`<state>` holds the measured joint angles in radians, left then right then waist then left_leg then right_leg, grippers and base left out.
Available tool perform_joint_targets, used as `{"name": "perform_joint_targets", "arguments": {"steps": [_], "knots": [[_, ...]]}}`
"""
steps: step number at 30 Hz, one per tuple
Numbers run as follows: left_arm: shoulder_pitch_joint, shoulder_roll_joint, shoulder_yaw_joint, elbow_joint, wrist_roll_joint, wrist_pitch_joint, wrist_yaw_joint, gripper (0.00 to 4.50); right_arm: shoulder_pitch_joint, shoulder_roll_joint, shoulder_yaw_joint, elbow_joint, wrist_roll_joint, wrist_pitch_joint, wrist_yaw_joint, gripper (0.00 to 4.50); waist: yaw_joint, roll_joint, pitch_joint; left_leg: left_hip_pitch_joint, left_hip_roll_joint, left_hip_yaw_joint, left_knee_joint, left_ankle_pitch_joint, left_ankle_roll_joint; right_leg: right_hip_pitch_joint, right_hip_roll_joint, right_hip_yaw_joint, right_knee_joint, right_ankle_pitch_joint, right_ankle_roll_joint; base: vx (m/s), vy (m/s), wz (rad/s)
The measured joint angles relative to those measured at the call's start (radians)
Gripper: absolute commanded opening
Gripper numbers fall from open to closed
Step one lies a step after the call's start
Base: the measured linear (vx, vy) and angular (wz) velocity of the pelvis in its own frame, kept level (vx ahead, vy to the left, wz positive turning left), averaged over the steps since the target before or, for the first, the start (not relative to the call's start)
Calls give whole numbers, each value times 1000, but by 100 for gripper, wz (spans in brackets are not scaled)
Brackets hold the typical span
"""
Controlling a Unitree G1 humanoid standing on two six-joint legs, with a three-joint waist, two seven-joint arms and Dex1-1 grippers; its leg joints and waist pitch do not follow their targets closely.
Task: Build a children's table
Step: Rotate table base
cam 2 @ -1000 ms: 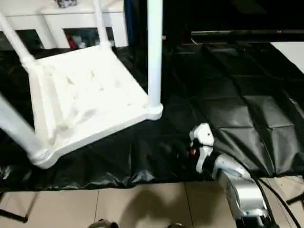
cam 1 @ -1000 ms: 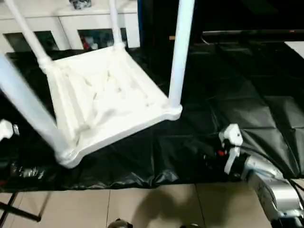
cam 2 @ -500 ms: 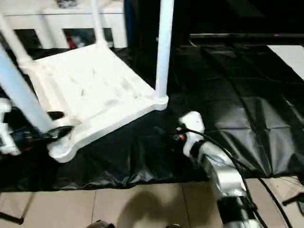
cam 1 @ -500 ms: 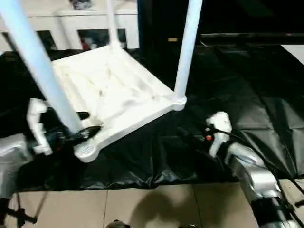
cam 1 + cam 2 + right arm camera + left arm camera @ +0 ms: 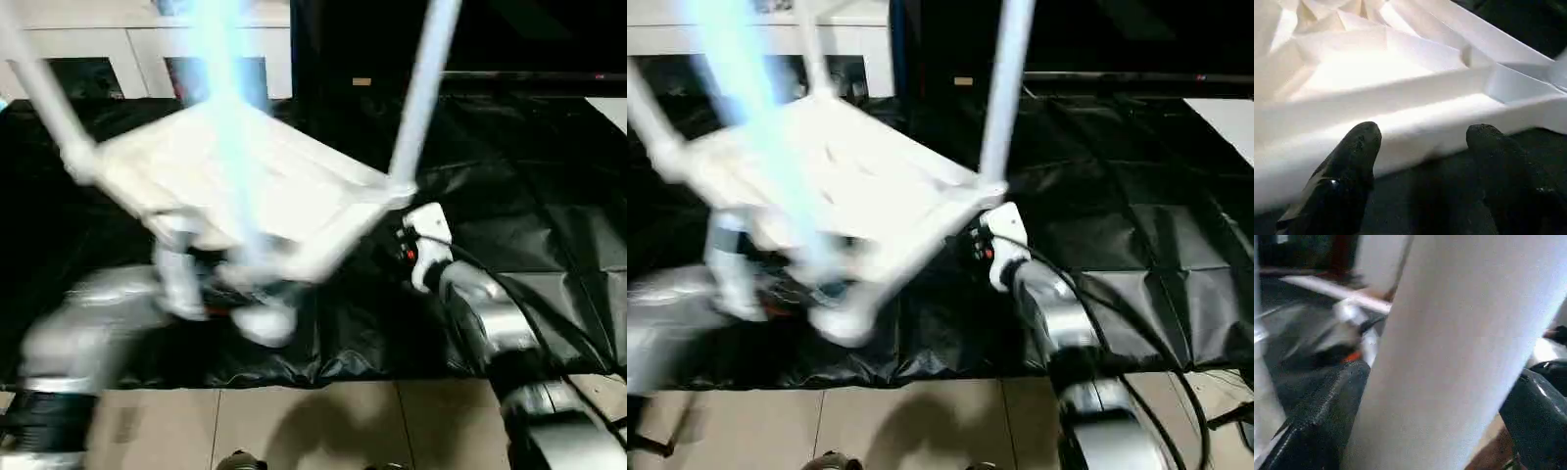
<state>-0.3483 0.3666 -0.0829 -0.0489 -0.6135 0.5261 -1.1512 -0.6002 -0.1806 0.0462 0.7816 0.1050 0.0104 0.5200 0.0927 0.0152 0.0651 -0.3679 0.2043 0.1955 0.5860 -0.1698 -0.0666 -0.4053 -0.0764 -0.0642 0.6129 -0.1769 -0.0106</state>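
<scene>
A white plastic children's table (image 5: 245,186) is seen upside down and tilted above a black sheet (image 5: 549,196) spread over a work table, with a strip of tiled floor (image 5: 313,426) along the near edge of the sheet. All four white legs appear seated in the corner sockets and point upward; the near-left leg (image 5: 220,88) is heavily blurred, and the near-right leg (image 5: 423,88) rises from the corner closest to the right arm. A white cabinet (image 5: 147,39) with glass doors stands beyond the far edge of the sheet.

The left hand (image 5: 1435,396) is wrapped around the near-left leg: in the left wrist view the thick white leg fills the gap between the two black fingers (image 5: 1322,416), so the leg is judged to be grasped. The right hand (image 5: 1422,161) is held unclenched just at the tabletop's raised rim (image 5: 1400,127) near the near-right corner, with nothing between its fingers; whether a fingertip touches the rim cannot be told.

Assembly of the legs is judged finished, and the step in hand appears to be swinging the upside-down table round, legs still up. For the next move, a firm purchase on the rim by the right hand would be called for, then a coordinated rotation by both arms so that the legs swing down onto the sheet without the leg slipping in its socket.
</scene>
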Motion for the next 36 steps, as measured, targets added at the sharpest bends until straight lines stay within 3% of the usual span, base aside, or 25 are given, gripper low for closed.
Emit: {"name": "perform_joint_targets", "arguments": {"steps": [3, 9, 19, 30, 36], "knots": [[-55, -102, -59, 47, 76, -54, 67, 444, -4, 2, -7, 32, -2, -23, -7, 319, 1, -1, 0, 0, 0, 0, 3, 0, 0, 1, 0, 0, 1, 0, 0, 0, 0, 0], [-142, -207, -129, 177, 175, -135, 149, 444, -19, 7, -18, 77, 5, -41, 14, 319, -3, -1, 0, 0, 1, 0, 6, 1, 0, 2, 0, 0, 1, 2, 0, 0, 0, 0], [-208, -388, -208, 303, 251, -230, 226, 444, -35, 50, -62, 125, 52, -84, 66, 319, 0, -1, 0, -2, 1, 0, 7, -1, 3, 1, 0, 0, 0, 2, -1, 0, 0, 0], [-287, -369, -194, 448, 376, -419, 349, 444, -60, 45, -81, 182, 50, -114, 33, 319, 1, 1, -2, 0, 1, 0, 8, 0, 2, 3, 0, -1, 1, 4, -2, 0, 0, 0], [-290, -318, -128, 495, 349, -456, 313, 444, -15, -18, -152, 146, 100, -147, 83, 319, -4, 2, -1, 0, 1, 0, 8, 0, 2, 2, 0, -1, 3, 4, -3, 0, 0, 0]]}}
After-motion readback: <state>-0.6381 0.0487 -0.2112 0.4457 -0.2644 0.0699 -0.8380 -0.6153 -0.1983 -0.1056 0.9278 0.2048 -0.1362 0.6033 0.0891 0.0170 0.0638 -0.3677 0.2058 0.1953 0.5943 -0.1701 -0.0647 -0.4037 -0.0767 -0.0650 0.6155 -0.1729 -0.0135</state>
